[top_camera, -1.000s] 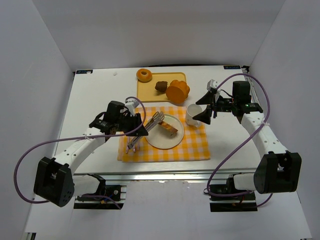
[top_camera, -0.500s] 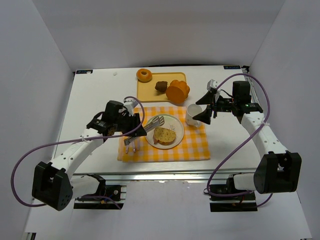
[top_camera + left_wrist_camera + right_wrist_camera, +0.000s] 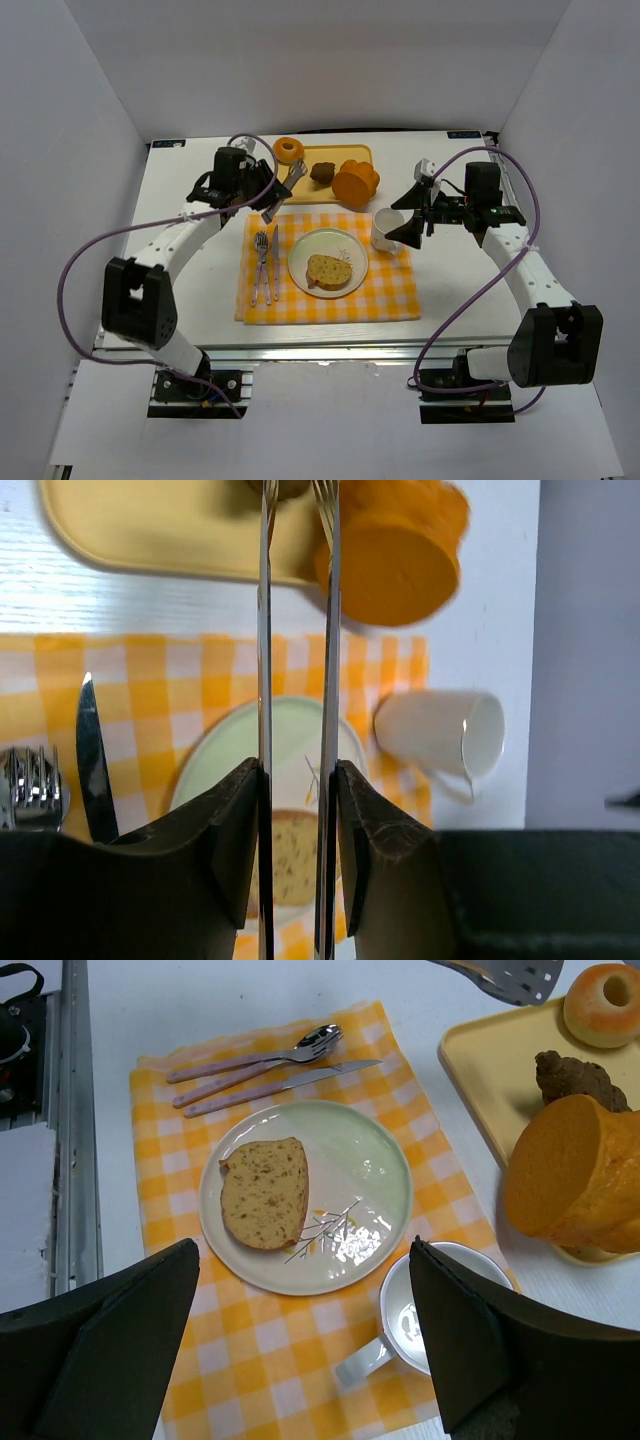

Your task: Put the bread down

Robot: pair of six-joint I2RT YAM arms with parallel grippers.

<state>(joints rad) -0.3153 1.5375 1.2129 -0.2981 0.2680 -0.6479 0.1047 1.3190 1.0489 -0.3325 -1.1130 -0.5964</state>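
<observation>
The left pincer is closed partway on metal tongs, one black finger pressed against each arm. Its own wrist view shows that grip. From overhead, the tongs are seen reaching over the near edge of the yellow tray at the back of the worktop. The bread slice lies flat on the pale plate, on a checked cloth. It shows whole in the right wrist view, but the left wrist view half hides it behind the fingers. The right pincer hangs wide open, gripping nothing, beside a white mug.
</observation>
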